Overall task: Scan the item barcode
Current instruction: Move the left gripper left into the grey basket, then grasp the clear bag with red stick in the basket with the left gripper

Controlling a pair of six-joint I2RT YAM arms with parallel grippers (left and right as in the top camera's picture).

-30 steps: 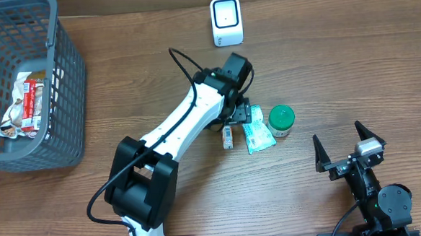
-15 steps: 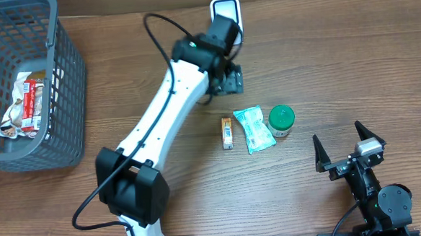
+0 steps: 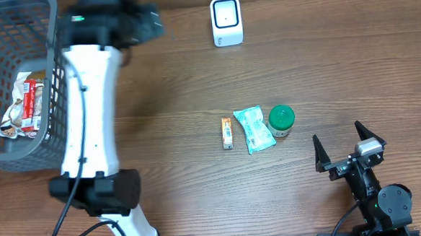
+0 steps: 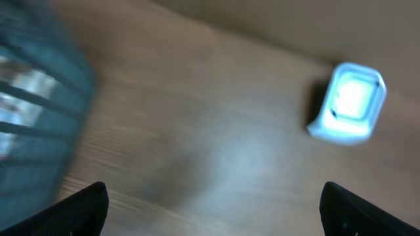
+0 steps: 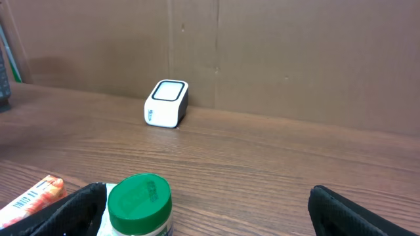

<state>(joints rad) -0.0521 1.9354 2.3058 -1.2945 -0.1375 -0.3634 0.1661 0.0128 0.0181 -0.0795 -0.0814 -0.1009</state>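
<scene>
i swung my left hand (image 4: 223, 213), open and empty, from the scanner (image 3: 226, 21) to the far-left basket (image 3: 70, 118), likely for the next packet (image 3: 24, 106) to scan.

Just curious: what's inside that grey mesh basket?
A crumpled red-and-white packet lies in the grey mesh basket. The white robot arm hides its right edge.

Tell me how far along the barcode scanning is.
Looks unfinished: one packet lies in the basket. In hand: nothing; the left gripper hangs open and empty beside the basket. Likely scanned: the bar, teal pouch and green-lidded jar on the table, apart from the scanner.
</scene>
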